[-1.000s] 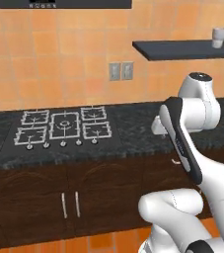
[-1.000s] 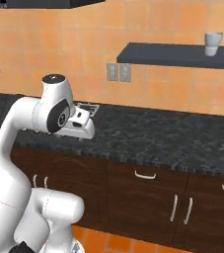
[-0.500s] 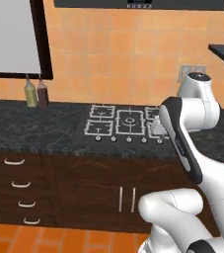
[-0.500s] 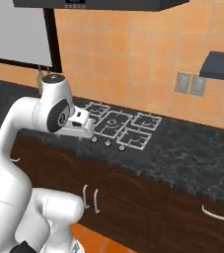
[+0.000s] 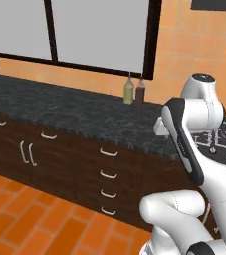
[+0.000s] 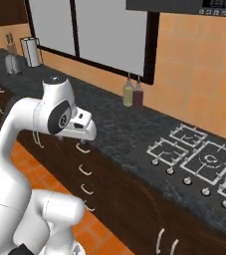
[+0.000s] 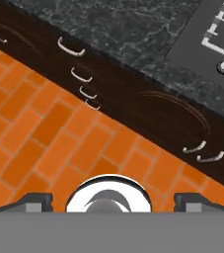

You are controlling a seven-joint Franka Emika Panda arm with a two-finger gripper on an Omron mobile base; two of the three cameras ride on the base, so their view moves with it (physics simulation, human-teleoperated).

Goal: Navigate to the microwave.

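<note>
two bottles (image 5: 134, 90) stand on the counter (image 5: 59, 107).

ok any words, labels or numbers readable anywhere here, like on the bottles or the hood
None can be read.
Dark range hood panel: a few tiny light marks near its right end, too small and blurred to read.
Yellowish bottle and dark brown bottle by the window: no legible label.
Black gas hob: knobs carry no readable markings.
</note>
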